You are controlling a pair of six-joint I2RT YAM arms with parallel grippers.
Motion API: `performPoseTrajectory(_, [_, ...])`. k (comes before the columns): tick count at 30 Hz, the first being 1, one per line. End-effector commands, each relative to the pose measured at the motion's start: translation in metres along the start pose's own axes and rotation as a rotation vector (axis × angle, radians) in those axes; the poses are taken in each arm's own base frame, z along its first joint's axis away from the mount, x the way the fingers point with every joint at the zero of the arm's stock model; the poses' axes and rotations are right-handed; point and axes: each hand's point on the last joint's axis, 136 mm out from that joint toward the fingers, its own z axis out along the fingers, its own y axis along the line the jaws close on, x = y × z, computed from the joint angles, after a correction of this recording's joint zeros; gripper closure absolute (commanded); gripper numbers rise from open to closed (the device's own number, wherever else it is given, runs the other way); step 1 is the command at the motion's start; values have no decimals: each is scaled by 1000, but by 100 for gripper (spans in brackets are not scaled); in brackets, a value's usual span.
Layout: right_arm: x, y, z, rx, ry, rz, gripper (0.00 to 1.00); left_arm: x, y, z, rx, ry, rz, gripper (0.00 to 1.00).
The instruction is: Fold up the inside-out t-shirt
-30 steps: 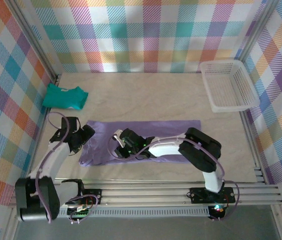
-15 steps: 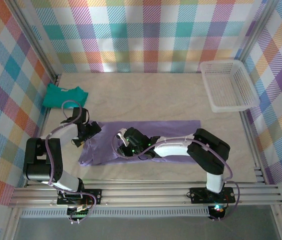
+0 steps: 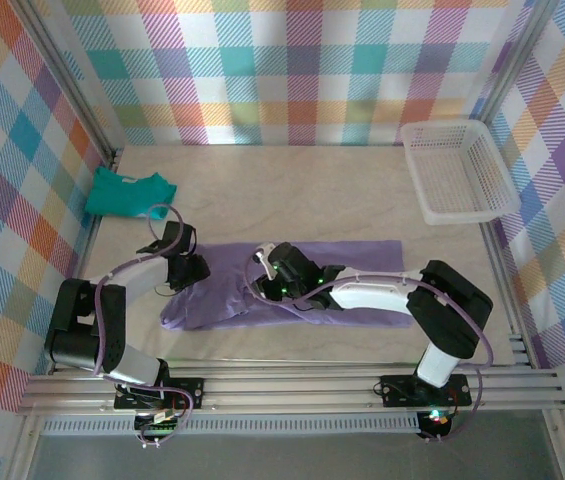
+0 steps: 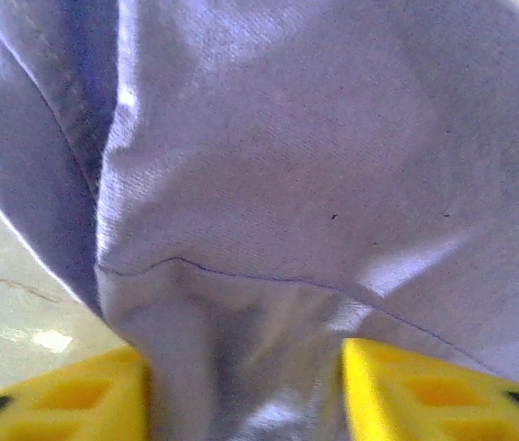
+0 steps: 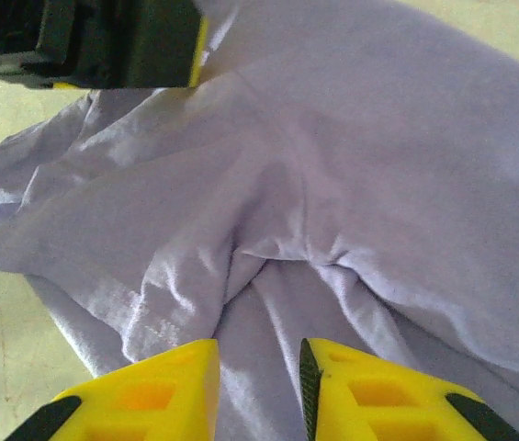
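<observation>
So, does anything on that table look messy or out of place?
Nothing looks spilled or broken. The t-shirt lies as a fairly tidy strip towards the right, but its left end is rumpled and bunched where the left fingers are closing on it.

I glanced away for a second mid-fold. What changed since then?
The left gripper moved right onto the left end of the t-shirt and now has fabric between its jaws. The right gripper, holding nothing, shifted right and slightly back. The teal garment and the basket stayed put.
</observation>
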Motion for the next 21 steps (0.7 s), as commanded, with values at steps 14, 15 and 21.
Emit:
performPoseTrajectory(14, [12,-33,-35,127,7,-6,71,3,-43,-25,266,-58,-9,100])
performPoseTrajectory(15, [11,-38,-41,139,-1,-2,71,-3,-38,-31,233,-78,-13,100])
performPoseTrajectory(21, [0,-66,-77,194,-65,18,70,-32,15,-55,-15,-104,-65,100])
